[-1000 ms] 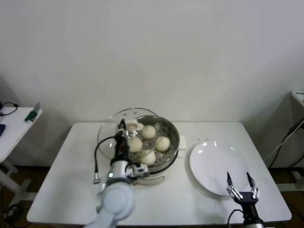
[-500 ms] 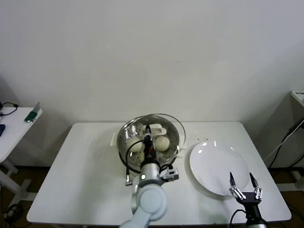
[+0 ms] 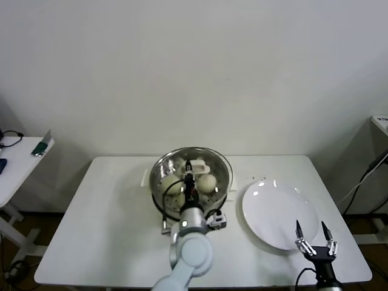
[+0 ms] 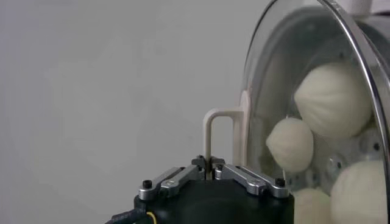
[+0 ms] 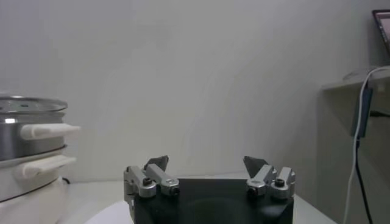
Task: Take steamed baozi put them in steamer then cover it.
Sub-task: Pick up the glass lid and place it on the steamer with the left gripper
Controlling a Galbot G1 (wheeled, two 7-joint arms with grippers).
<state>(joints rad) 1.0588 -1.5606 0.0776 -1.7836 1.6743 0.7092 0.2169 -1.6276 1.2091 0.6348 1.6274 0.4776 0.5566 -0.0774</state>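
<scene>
Steamer (image 3: 225, 176) near the middle of the white tabletop (image 3: 103, 212), baozi (image 3: 207, 182) inside under the glass cover (image 3: 176, 162), left gripper (image 3: 189, 168) above it with fingers clamped on the cover's handle (image 4: 218, 137), right gripper (image 3: 315, 232) well right of the steamer beside a white plate (image 3: 273, 206), fingers spread wide, empty

The cover (image 3: 191, 176) — seemingly seated — blocks the steamer (image 3: 223, 189); the plate (image 3: 273, 209) lies open.

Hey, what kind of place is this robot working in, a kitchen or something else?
Likely a lab or test room staged as a kitchen, not a real one: a plain white table against a bare wall, holding only a steamer of baozi and a white plate, with loose cables alongside.
</scene>
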